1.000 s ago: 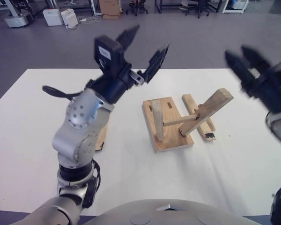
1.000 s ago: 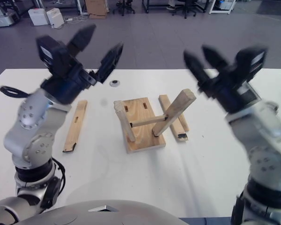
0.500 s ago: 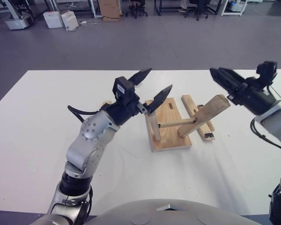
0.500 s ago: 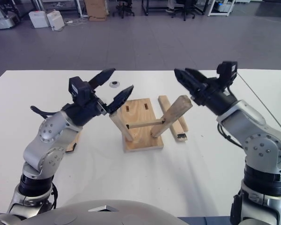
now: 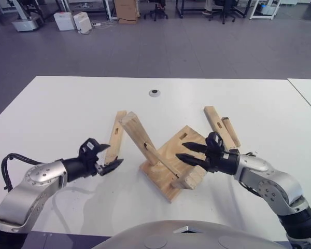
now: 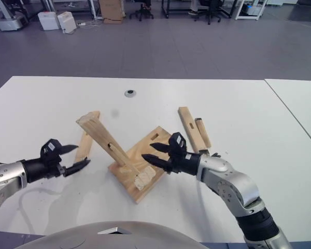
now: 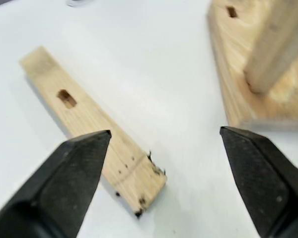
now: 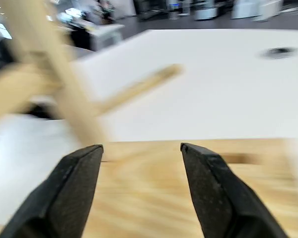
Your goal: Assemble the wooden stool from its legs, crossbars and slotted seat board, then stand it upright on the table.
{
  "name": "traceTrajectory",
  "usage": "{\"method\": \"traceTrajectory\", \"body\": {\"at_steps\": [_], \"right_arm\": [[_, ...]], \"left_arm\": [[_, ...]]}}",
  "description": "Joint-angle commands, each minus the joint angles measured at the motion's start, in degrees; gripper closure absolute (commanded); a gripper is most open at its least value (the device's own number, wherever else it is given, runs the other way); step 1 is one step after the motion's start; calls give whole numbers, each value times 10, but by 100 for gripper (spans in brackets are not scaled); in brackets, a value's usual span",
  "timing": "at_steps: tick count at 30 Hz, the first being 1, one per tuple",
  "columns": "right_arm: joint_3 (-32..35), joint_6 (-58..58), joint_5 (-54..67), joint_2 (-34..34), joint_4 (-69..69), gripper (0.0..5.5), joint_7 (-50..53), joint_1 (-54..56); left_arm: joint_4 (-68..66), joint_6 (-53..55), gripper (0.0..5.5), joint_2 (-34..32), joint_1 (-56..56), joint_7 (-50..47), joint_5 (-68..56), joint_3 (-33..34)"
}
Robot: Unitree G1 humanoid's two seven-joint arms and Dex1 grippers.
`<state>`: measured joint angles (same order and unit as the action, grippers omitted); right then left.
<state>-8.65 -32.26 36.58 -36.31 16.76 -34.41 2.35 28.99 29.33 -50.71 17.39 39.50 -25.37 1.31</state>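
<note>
The slotted seat board [image 5: 161, 182] lies flat and turned diagonal in the middle of the table. One leg [image 5: 137, 134] rises from it, leaning left. A thin crossbar [image 5: 163, 163] joins this leg to a second leg [image 5: 189, 179] standing up from the board's near edge. A loose leg [image 5: 115, 137] lies flat left of the board. My left gripper [image 5: 115, 154] is open just above the table, near that leg's close end [image 7: 134, 181]. My right gripper [image 5: 181, 151] is open over the board's right half [image 8: 188, 203], fingertips toward the crossbar.
Two more wooden pieces [image 5: 215, 122] [image 5: 231, 133] lie side by side right of the board, behind my right arm. A small dark disc [image 5: 154, 93] sits at the back centre. White tabletop stretches free on the far left and the right.
Both arms have come down from high above the table to just over it. The seat board now lies diagonal, with the leg pair leaning left. The head camera has also shifted.
</note>
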Motion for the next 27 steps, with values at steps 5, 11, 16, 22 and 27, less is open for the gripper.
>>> {"method": "traceTrajectory", "body": {"at_steps": [5, 11, 16, 22, 27], "right_arm": [[-109, 260, -299, -42, -376, 258, -124, 204], [-126, 394, -356, -72, -333, 258, -201, 145], [-95, 381, -334, -135, -187, 258, -231, 65], [-9, 332, -312, -111, -186, 258, -190, 128], [-33, 364, -369, 43, -454, 258, -86, 288]], "left_arm": [[-51, -118, 145, 24, -107, 48, 212, -216], [-200, -145, 145, 116, -213, 12, 298, -271], [-496, -240, 145, 204, -428, -67, 318, -217], [-419, -262, 145, 108, -381, 0, 251, -97], [-225, -163, 145, 35, -254, 74, 225, -79]]}}
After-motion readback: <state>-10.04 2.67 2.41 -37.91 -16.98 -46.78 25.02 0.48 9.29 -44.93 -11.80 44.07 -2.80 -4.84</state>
